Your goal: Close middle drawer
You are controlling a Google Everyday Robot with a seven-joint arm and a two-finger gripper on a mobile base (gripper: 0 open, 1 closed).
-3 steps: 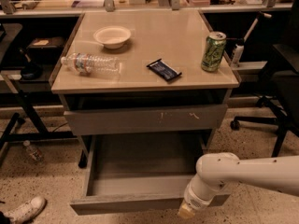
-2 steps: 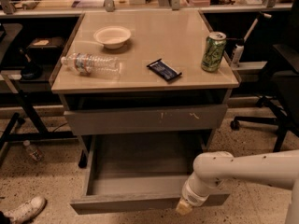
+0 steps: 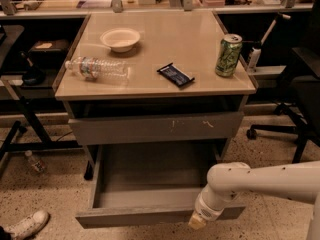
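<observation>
The middle drawer [image 3: 150, 171] stands pulled far out below the tabletop. It is wide, shallow and grey inside, with a plain flat front [image 3: 135, 216] nearest the camera. My gripper [image 3: 197, 222] comes in from the right on a white arm and sits at the right part of that front, against its outer face. Above the open drawer is a shut grey drawer front with pale scratch marks [image 3: 155, 128].
On the tabletop [image 3: 165, 44] lie a white bowl [image 3: 120, 38], a water bottle on its side [image 3: 97, 68], a dark snack bar [image 3: 175, 75] and a green can [image 3: 228, 55]. An office chair [image 3: 295, 99] stands to the right. A shoe [image 3: 27, 224] and a small bottle [image 3: 35, 162] lie on the floor at the left.
My gripper has shifted slightly to the left along the drawer front. The drawer looks as far out as before.
</observation>
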